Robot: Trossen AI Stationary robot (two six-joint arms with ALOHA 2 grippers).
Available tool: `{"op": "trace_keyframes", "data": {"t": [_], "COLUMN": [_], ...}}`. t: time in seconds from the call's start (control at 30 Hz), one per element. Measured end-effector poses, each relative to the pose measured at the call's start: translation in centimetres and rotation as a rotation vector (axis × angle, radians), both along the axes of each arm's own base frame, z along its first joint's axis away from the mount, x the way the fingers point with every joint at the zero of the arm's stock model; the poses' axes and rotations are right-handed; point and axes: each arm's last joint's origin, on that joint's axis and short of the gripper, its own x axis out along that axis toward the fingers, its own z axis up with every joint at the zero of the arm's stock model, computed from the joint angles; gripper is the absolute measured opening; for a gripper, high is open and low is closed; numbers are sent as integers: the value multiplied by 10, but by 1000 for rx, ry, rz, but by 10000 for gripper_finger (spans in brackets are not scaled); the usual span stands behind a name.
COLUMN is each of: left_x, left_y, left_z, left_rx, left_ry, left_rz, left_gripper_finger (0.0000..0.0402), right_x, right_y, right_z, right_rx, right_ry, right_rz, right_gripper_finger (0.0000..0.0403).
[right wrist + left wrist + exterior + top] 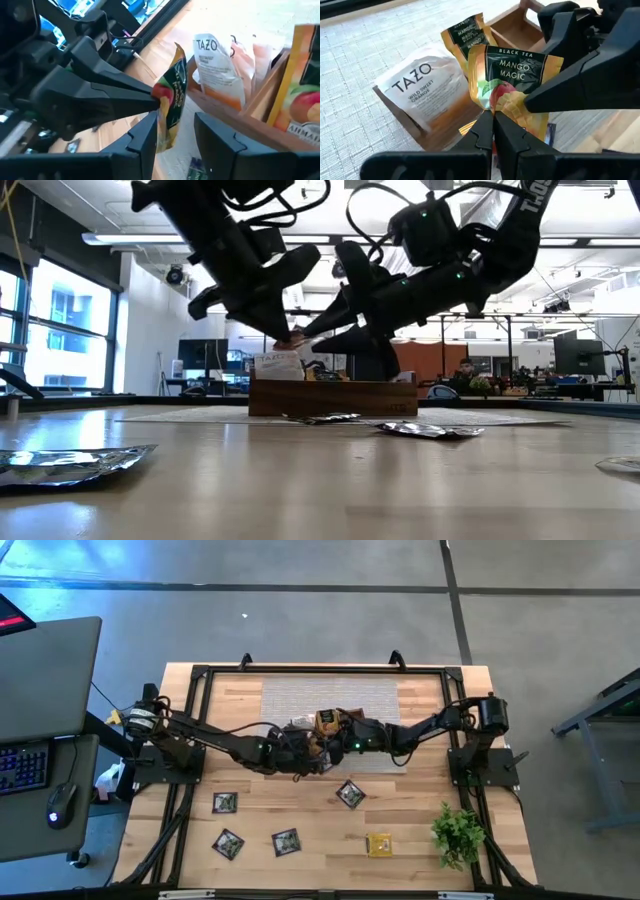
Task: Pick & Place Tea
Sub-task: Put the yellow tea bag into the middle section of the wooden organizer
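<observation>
Over mid-bench beside the wooden tray [520, 30], the left tool [492, 117] is pinching the yellow mango sachet [512, 85] closed-fingered while the right tool [172, 132] is straddling it unclenched; a handover appears underway, requiring the right tool to clamp before release.

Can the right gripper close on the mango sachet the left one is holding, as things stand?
Probably yes. The right gripper stands open with the mango sachet hanging between its fingers, while the left gripper pinches the sachet's lower edge. Nothing sits between; the wooden tray lies just beyond.
</observation>
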Motion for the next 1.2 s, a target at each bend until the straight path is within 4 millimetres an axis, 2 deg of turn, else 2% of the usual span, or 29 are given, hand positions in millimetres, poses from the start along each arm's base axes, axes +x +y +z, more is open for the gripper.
{"op": "trace_keyframes", "data": {"t": [0.13, 0.4, 0.57, 0.77, 0.87, 0.93, 1.07, 1.2], "left_x": [2, 2, 2, 2, 1, 1, -7, -20], "left_y": [-1, -1, 0, 6, 7, 7, 6, 7], "left_z": [2, 2, 2, 0, -1, 1, 15, 25], "left_rx": [-8, -17, 37, -5, -20, -27, -56, -84], "left_ry": [-20, -18, 15, 42, 69, 72, 56, 96], "left_rz": [-11, -18, -39, -65, -90, -107, -137, -162], "left_gripper_finger": [2, 11, 40, 93, 110, 114, 115, 115], "right_x": [0, 0, 0, -4, -6, -11, -26, -41], "right_y": [-1, 1, 1, -4, -16, -27, -50, -68], "right_z": [0, 0, -2, -9, -4, 6, 26, 33], "right_rx": [-66, -158, -164, -251, -290, -327, -454, -534], "right_ry": [5, 18, 43, 133, 137, 131, 173, 264], "right_rz": [13, 49, 53, 69, 85, 104, 145, 151], "right_gripper_finger": [106, 9, 21, 7, 10, 5, 6, 3]}}
